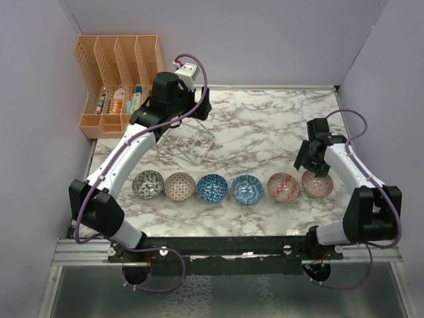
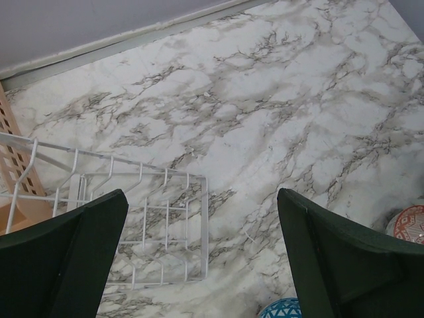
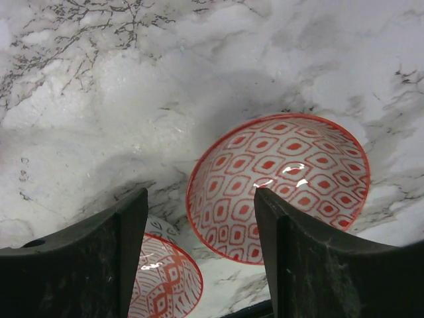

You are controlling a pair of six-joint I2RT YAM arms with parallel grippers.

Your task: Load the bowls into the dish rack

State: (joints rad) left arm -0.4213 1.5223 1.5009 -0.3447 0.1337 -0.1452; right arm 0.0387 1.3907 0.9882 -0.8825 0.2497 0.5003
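Counter (image 1: 265, 126): smooth, polished-looking marble-pattern surface, white with grey veins, faint sheen. Red-pink bowl (image 3: 278, 185): glossy glazed interior, bright highlights on the pattern. Dish rack (image 1: 192, 142): opaque white, shiny plastic in thin bars. Desk organiser (image 1: 112, 59): matt orange perforated plastic. Fingers (image 3: 318, 265) of right claw (image 3: 200, 202): matt black, slightly grainy. Fingers (image 2: 59, 265) of left claw (image 2: 202, 195): matt dark green, smooth. Left arm shell (image 1: 122, 159): smooth white and black casing.

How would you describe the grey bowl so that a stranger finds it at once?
On the marble table, find the row of bowls. The grey bowl is at its left end, next to a beige bowl; only it is grey-black.
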